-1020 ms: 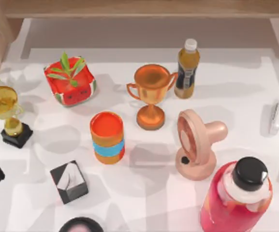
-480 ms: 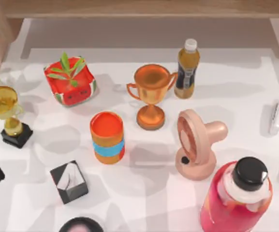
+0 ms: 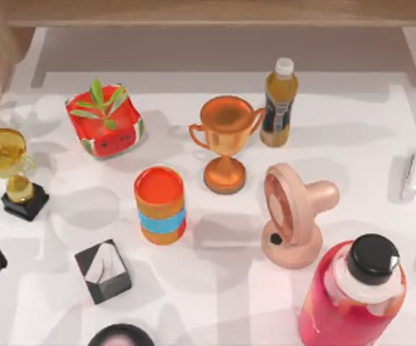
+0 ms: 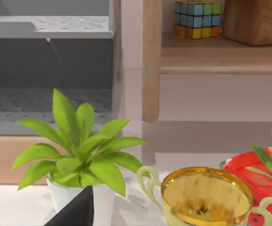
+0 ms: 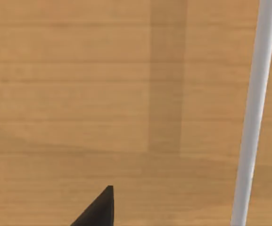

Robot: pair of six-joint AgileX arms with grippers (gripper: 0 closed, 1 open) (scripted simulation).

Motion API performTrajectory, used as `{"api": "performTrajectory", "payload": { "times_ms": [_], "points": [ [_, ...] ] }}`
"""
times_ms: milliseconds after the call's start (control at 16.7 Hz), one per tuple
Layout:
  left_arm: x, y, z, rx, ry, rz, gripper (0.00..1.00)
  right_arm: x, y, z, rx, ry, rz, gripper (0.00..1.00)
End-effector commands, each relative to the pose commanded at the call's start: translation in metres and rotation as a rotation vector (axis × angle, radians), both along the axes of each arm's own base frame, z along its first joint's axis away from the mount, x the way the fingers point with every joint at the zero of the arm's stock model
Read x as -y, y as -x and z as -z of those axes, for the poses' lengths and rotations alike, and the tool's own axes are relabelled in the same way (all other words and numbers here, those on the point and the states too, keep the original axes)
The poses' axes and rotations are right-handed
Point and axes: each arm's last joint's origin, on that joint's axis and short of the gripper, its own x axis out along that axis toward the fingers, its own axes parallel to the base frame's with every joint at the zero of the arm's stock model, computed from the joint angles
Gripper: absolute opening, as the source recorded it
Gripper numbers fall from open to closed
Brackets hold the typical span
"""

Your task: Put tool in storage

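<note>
The tool (image 3: 414,171) lies ungrasped on the table (image 3: 352,137) near its right edge, right of the pink fan (image 3: 292,216). Step in hand, as judged: approach. The right arm must reach down and grip it; neither claw's opening can be told.

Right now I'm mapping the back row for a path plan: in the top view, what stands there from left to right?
Red watermelon planter → copper trophy → amber bottle → the tool near the table's right edge.
</note>
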Motion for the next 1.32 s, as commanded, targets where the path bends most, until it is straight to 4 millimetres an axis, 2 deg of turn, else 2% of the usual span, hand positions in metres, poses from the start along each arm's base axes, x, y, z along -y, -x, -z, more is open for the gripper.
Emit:
{"api": "performTrajectory", "payload": {
  "times_ms": [420, 720, 960, 1080, 1320],
  "points": [
    [0.0, 0.0, 0.0, 0.0, 0.0, 0.0, 1.0, 0.0, 0.0, 0.0, 0.002, 0.002, -0.001, 1.0],
    [0.0, 0.0, 0.0, 0.0, 0.0, 0.0, 1.0, 0.0, 0.019, 0.0, 0.001, 0.0, -0.001, 1.0],
    [0.0, 0.0, 0.0, 0.0, 0.0, 0.0, 1.0, -0.001, 0.018, 0.001, -0.002, -0.002, -0.004, 1.0],
    [0.0, 0.0, 0.0, 0.0, 0.0, 0.0, 1.0, -0.007, 0.018, 0.0, -0.009, -0.014, -0.02, 1.0],
    [0.0, 0.0, 0.0, 0.0, 0.0, 0.0, 1.0, -0.039, 0.015, -0.007, -0.006, -0.023, -0.112, 1.0]
  ]
}}
